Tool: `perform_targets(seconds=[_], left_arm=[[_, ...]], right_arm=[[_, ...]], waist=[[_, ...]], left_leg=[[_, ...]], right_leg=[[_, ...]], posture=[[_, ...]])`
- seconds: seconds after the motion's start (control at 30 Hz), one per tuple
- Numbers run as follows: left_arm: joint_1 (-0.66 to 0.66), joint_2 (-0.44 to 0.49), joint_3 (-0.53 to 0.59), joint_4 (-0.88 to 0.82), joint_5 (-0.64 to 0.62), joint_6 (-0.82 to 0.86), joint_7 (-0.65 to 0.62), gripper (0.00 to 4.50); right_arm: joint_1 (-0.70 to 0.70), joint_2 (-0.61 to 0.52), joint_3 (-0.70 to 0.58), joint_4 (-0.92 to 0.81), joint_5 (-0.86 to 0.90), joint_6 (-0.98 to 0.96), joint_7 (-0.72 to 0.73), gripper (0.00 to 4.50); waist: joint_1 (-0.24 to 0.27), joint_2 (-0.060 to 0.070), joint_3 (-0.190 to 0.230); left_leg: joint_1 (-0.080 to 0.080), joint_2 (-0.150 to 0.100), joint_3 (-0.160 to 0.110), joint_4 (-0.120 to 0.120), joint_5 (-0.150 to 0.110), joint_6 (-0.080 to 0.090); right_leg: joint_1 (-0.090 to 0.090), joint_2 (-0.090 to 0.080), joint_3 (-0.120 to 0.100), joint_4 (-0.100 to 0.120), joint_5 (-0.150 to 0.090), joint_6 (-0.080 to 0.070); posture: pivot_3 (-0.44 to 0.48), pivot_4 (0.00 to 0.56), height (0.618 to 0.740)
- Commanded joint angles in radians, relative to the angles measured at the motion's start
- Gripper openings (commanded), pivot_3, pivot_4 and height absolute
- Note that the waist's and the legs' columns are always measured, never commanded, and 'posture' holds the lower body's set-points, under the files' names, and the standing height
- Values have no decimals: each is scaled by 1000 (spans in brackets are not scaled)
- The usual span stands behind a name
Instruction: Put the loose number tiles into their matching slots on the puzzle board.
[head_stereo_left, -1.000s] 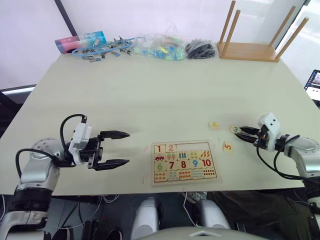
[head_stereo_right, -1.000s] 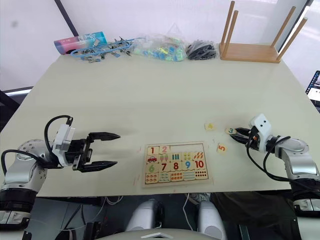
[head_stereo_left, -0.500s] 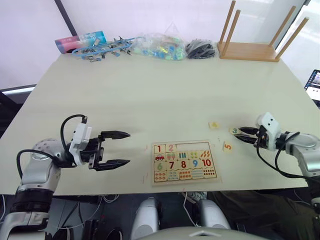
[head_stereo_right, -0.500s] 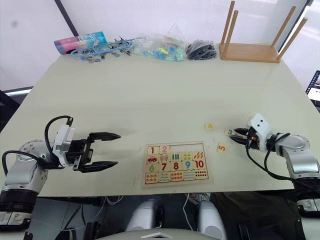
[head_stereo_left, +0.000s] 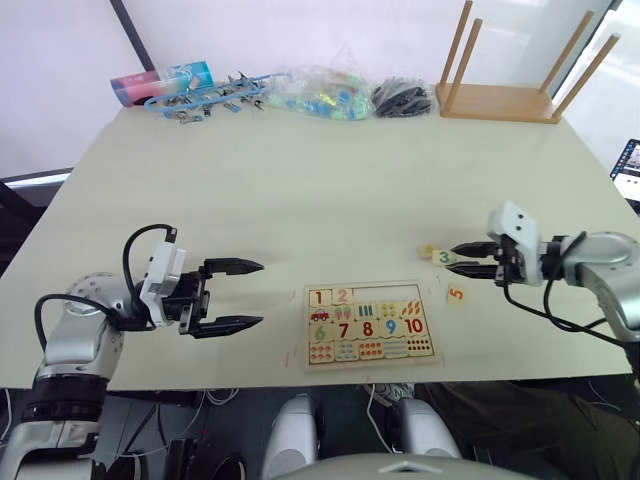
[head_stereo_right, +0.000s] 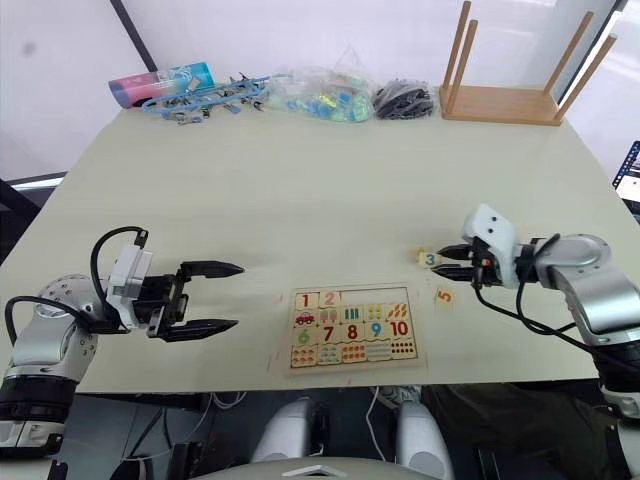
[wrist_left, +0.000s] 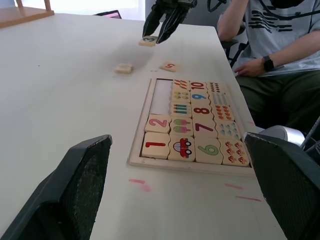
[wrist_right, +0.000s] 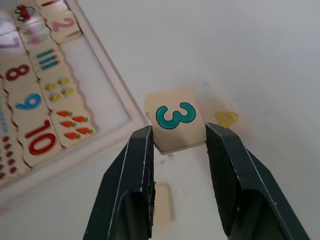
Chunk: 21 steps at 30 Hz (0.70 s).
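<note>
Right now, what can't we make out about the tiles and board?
- 4 tile: partly hidden behind the 3 tile in the right wrist view; too small in the eye views.
- Puzzle board: cut off by the right wrist view's edge.

The right arm is extended from the right side, forearm angled inward, white wrist housing just behind the right gripper (head_stereo_left: 462, 257). Its two black fingers (wrist_right: 135, 185) are pointed toward the robot's left and closed on the 3 tile (wrist_right: 176, 118) — the tile is pinched by its edges between the tips and held off the surface.

The left arm is bent at the elbow — forearm laid level, pointed to the robot's right. The left gripper (head_stereo_left: 245, 293) is held wide open, nothing between its fingers, one finger above the other, both roughly horizontal.
</note>
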Motion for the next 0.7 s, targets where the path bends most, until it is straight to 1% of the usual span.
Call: perform_targets(seconds=[0.03, 0.13, 0.33, 0.5, 0.53, 0.6, 0.7], left_arm=[[-16, -2, 20, -52, -9, 10, -8, 4500], [-16, -2, 23, -66, -8, 18, -9, 4500], [-11, 3, 27, -85, -10, 29, -12, 4500], [10, 12, 38, -108, -13, 37, -17, 4500], [16, 14, 42, -114, -15, 38, -18, 4500], [25, 17, 48, -121, -18, 43, -18, 4500], [31, 17, 54, -125, -18, 48, -18, 4500]], right_arm=[[-57, 7, 43, -103, 24, 81, -12, 955], [-123, 30, 121, -147, 9, 148, -38, 955], [-222, 88, 254, -172, -27, 226, -80, 955], [-258, 113, 331, -172, -54, 268, -108, 955], [-261, 113, 349, -175, -61, 268, -108, 955], [-264, 122, 370, -180, -65, 276, -116, 955], [-263, 129, 390, -182, -74, 275, -125, 955]], waist=[[0, 0, 0], [2, -1, 0], [1, -1, 0], [2, -1, -1], [2, -1, -1], [1, -1, -1], [2, -2, -1]], left_leg=[[0, 0, -1, 0, 0, 0], [0, 0, -1, 0, 0, 0], [-1, 0, -1, 0, 0, 0], [-3, 0, 0, 0, 0, 0], [-10, 0, -2, 3, 0, 0], [-14, 0, -3, 6, 0, 0], [-15, 0, -2, 7, 0, 0]], right_leg=[[0, 0, 0, 0, 0, 0], [0, 0, 0, -1, 0, 0], [-1, 0, -1, -1, 0, 0], [-2, 0, -2, -1, 0, 0], [-7, 0, -4, 0, 0, 0], [-9, 0, -4, 2, 0, 0], [-10, 0, -5, 3, 0, 0]], posture=[[0, 150, 738], [0, 150, 738], [0, 150, 738], [0, 150, 738], [0, 150, 738], [0, 150, 738], [0, 150, 738]])
